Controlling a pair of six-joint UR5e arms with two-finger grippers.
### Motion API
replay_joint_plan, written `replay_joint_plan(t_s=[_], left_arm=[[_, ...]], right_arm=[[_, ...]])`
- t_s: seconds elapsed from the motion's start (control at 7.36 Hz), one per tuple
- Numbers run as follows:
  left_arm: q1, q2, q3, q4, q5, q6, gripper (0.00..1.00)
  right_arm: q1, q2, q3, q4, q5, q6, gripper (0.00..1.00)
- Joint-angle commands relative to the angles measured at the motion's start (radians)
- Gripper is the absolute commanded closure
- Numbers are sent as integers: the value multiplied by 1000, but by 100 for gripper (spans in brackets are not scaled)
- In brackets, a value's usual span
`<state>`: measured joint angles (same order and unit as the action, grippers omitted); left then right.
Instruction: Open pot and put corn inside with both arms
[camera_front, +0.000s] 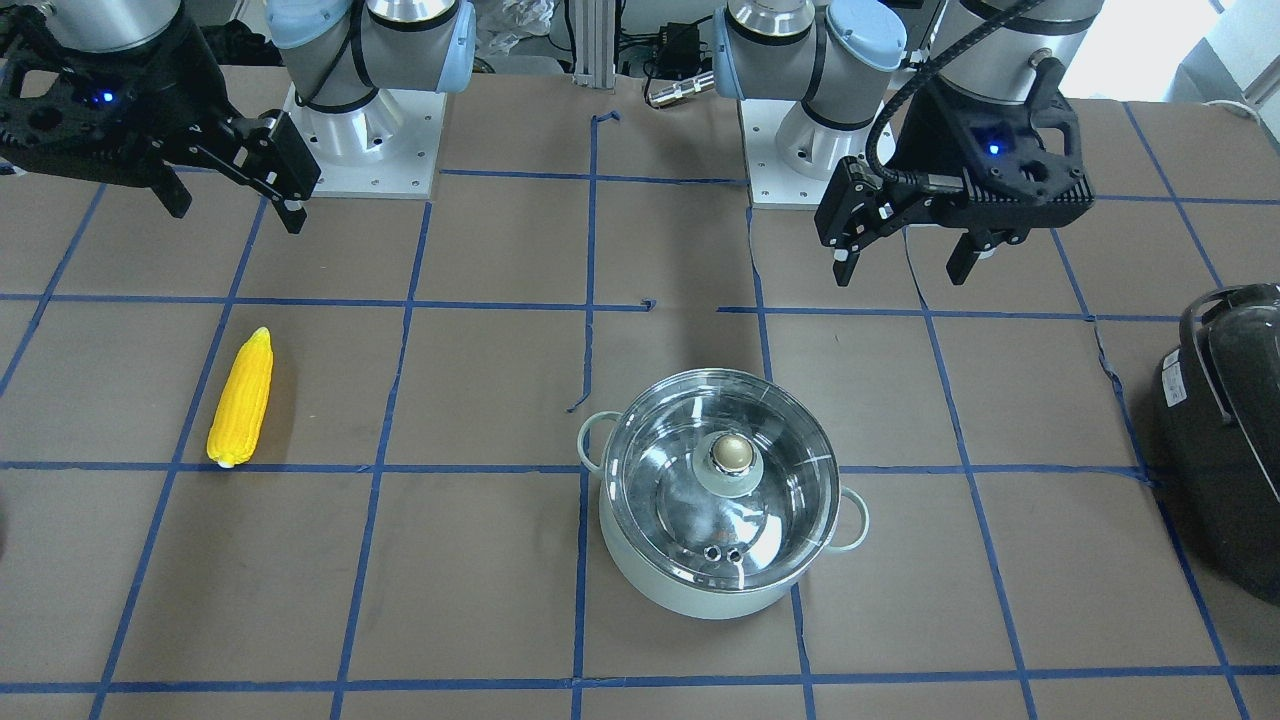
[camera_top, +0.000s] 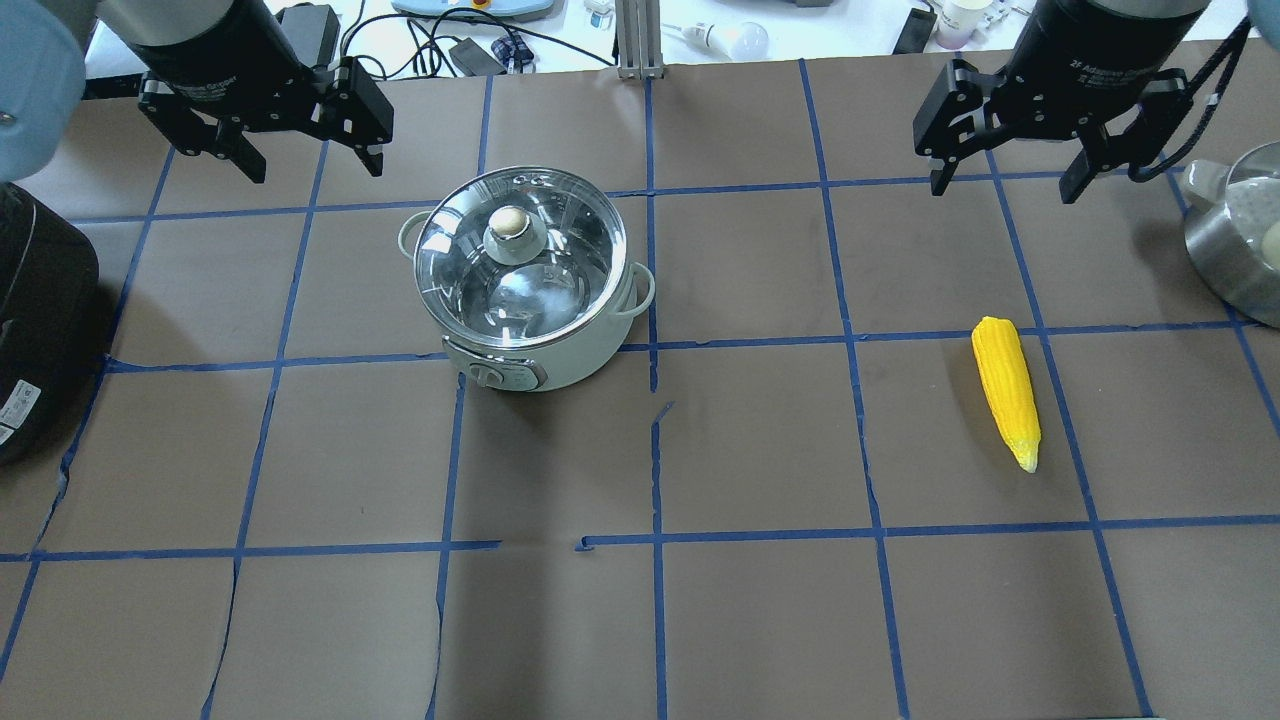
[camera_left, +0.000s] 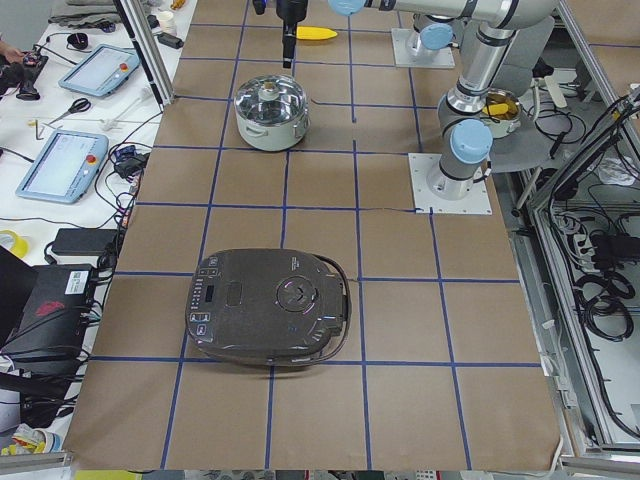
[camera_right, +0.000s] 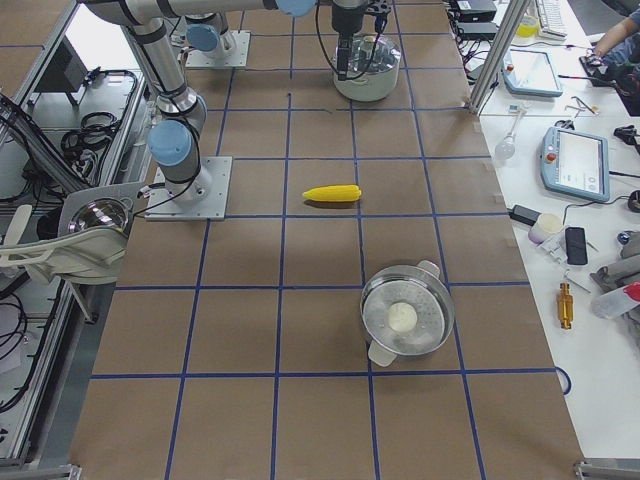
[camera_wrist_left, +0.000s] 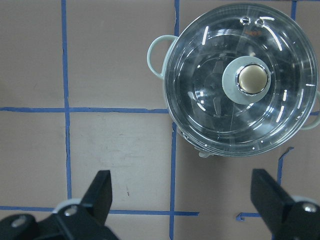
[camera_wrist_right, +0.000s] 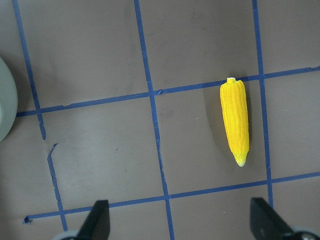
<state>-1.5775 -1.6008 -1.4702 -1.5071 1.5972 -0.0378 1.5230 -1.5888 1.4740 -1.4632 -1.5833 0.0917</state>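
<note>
The pale mint pot stands near the table's middle with its glass lid on; the metallic knob sits at the lid's centre. The yellow corn lies flat on the table, well apart from the pot. My left gripper hovers open and empty above the table, on the robot's side of the pot. The left wrist view shows the lid ahead of its open fingers. My right gripper hovers open and empty; the corn shows in its wrist view.
A large black appliance sits at the table's left end. A second steel pot with a pale round thing inside stands at the right end. Blue tape lines grid the brown table cover.
</note>
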Motion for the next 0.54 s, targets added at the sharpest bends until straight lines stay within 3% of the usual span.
replay_joint_plan(t_s=[0.0, 0.41], left_arm=[[-1, 4, -2, 1, 7, -1, 0], [-1, 9, -1, -5, 7, -1, 0]], right_arm=[[0, 1, 0, -5, 0, -1, 0], [0, 6, 0, -11, -4, -3, 0]])
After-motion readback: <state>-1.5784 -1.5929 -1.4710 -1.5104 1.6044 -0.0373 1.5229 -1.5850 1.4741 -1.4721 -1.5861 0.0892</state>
